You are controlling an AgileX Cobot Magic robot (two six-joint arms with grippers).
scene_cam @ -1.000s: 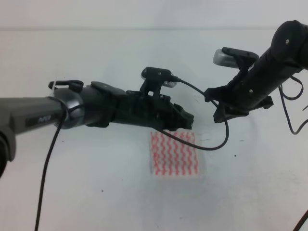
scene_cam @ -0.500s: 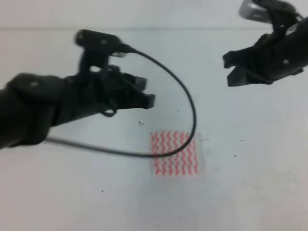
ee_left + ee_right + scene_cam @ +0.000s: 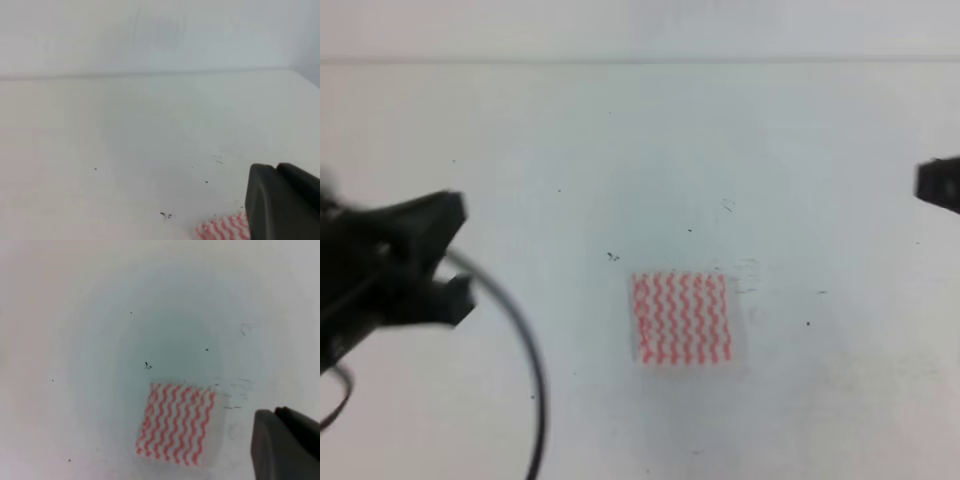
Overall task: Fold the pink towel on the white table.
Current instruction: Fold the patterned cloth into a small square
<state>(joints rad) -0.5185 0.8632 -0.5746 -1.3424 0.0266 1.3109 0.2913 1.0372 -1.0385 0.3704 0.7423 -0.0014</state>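
Lying flat near the middle of the white table [image 3: 620,130], the pink towel [image 3: 681,318] is touched by neither gripper. Left gripper [image 3: 455,250] sits well apart at 9 o'clock, jaws parted, holding nothing. Right gripper [image 3: 940,185] at 2 o'clock: state cannot be told.

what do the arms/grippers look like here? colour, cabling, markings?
Both are matte black. The left gripper, blurred in the high view, shows two blunt fingers and a loose black cable trailing down. Of the right gripper only a black, blocky edge shows. No markings are legible.
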